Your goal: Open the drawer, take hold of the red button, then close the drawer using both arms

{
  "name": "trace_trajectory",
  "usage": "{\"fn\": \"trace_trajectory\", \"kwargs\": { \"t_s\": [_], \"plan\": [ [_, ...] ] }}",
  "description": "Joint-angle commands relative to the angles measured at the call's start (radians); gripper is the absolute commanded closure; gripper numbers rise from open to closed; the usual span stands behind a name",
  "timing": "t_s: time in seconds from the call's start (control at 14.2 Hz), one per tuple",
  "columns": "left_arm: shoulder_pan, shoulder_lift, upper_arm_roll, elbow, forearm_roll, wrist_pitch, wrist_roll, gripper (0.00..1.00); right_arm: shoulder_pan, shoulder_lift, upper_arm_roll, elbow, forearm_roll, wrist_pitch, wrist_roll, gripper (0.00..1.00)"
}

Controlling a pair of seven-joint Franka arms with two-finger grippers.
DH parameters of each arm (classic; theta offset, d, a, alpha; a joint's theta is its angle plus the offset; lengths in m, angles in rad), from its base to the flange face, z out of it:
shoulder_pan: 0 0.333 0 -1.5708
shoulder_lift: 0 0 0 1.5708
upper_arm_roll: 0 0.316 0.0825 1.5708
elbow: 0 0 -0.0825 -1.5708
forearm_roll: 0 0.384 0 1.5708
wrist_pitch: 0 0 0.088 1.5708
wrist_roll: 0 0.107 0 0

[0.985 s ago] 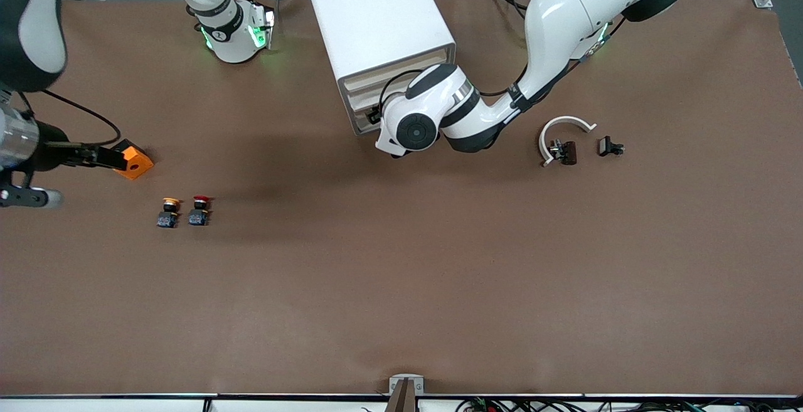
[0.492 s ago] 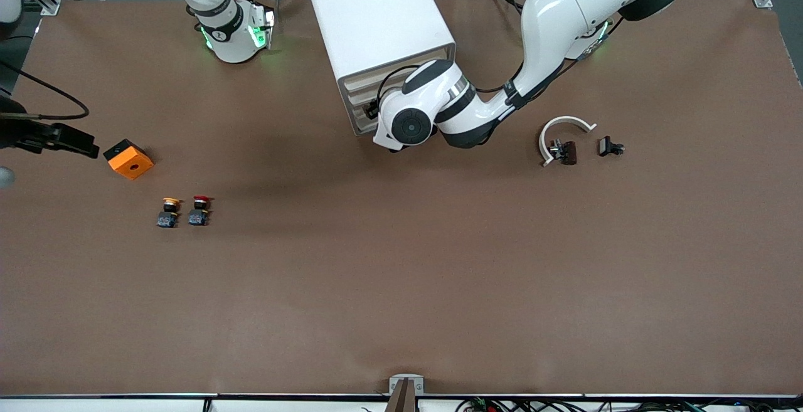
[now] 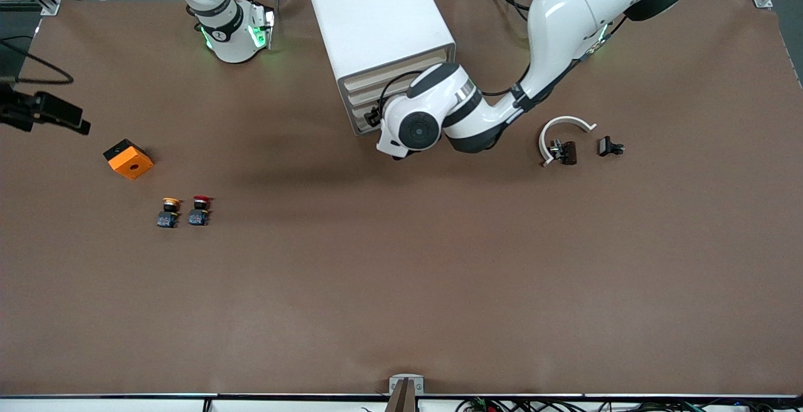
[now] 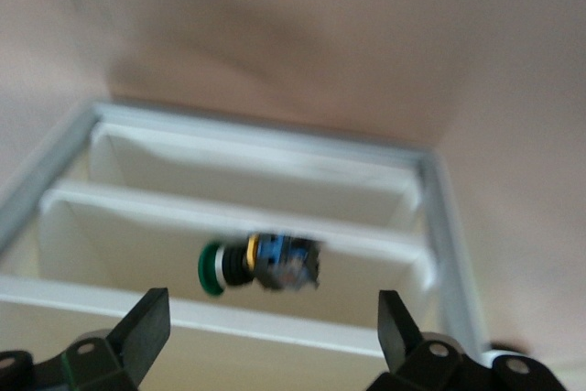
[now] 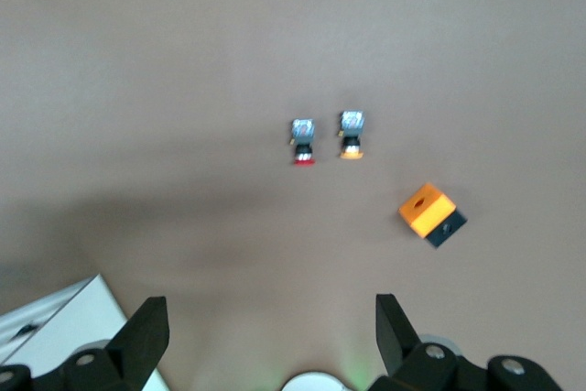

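The red-capped button (image 3: 199,210) lies on the table; no drawer is pulled out, and the cabinet holds a green-capped button (image 4: 261,263).

glossy white arms (image 3: 564,17), black joint bands

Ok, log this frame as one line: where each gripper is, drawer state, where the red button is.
left gripper: open, at cabinet front | drawer: not pulled out | right gripper: open, raised over table | red button: on table

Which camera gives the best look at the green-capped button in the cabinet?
The left wrist view: the green-capped button lies in plain sight in the cabinet. The front view hides it under the left arm; the right wrist view misses it.
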Motion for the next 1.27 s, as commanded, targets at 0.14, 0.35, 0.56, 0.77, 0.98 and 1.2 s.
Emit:
{"fn": "trace_trajectory", "kwargs": {
  "t_s": [0.14, 0.35, 0.56, 0.77, 0.98, 1.2],
  "plan": [
    [0.107, -0.070, -0.002, 0.090, 0.139, -0.075, -0.006, 0.00, -0.016, -0.132, 0.002, -0.134, 0.000, -0.001, 0.002, 0.00],
    [0.196, -0.182, -0.017, 0.087, 0.206, -0.208, 0.108, 0.00, -0.050, -0.164, 0.002, -0.172, -0.005, 0.002, -0.015, 0.00],
    [0.274, -0.280, -0.025, 0.081, 0.212, -0.288, 0.241, 0.00, -0.042, -0.221, 0.005, -0.240, -0.005, 0.037, -0.033, 0.00],
    [0.380, -0.341, -0.026, 0.078, 0.213, -0.377, 0.398, 0.00, -0.042, -0.314, 0.005, -0.365, -0.005, 0.135, -0.038, 0.00],
    [0.461, -0.403, -0.025, 0.067, 0.213, -0.429, 0.533, 0.00, -0.045, -0.322, 0.005, -0.379, -0.005, 0.151, -0.041, 0.00],
    [0.453, -0.478, 0.074, 0.066, 0.212, -0.507, 0.742, 0.00, -0.051, -0.320, 0.000, -0.383, -0.027, 0.172, -0.047, 0.00]
  ]
}}
